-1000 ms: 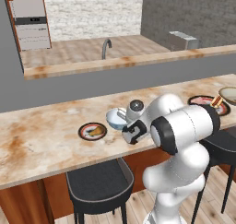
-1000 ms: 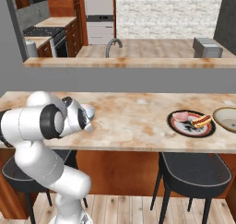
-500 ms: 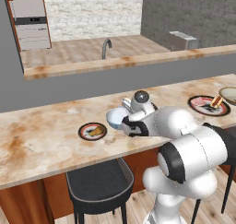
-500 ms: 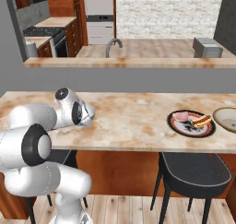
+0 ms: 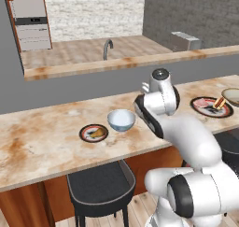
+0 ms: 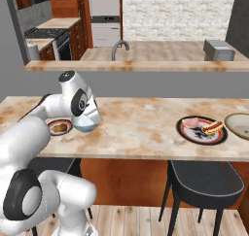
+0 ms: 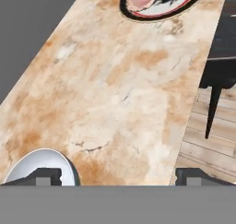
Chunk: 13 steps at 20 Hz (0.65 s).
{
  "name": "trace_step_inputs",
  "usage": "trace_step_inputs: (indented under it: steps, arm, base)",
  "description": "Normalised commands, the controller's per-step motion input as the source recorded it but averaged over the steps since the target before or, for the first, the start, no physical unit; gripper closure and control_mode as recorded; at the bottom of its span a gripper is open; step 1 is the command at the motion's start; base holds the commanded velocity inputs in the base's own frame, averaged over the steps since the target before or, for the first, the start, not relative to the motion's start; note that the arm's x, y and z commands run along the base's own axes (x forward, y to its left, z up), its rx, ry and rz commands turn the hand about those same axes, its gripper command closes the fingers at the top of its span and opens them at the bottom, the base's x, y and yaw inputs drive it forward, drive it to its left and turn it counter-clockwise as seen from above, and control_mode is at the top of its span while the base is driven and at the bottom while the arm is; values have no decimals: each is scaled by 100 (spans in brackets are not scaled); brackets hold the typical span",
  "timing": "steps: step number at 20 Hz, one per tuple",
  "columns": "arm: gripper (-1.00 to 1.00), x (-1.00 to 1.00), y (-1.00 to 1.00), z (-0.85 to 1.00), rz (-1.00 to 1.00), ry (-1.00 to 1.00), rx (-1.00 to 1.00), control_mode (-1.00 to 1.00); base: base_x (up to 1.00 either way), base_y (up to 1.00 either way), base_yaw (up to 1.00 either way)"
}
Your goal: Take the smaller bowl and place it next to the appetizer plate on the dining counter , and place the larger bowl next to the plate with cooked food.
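Smaller bowl [image 5: 121,120]: on the dining counter [image 5: 42,142], just beside the appetizer plate [image 5: 93,133], at its 3 o'clock.
Fingers [image 7: 44,177]: spread, empty, bowl rim apparently beneath one.
Larger bowl [image 6: 239,125]: right base view, beside food plate [image 6: 202,129].

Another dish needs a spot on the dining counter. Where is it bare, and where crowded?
Bare: the dining counter between the smaller bowl and the plate with cooked food. Crowded: the bowl beside the appetizer plate, and the larger bowl beside the food plate.
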Motion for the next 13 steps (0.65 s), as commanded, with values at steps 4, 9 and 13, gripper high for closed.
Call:
trace_step_inputs:
  steps: [4, 9, 13]
  arm:
    - [-100, -100, -34, 32, -10, 0, 0, -100]
    - [-100, -100, -46, 1, -8, 0, 0, -100]
    - [-100, -95, -64, -1, -11, 0, 1, -100]
  base:
    - [0, 0, 0]
    - [0, 0, 0]
    - [0, 0, 0]
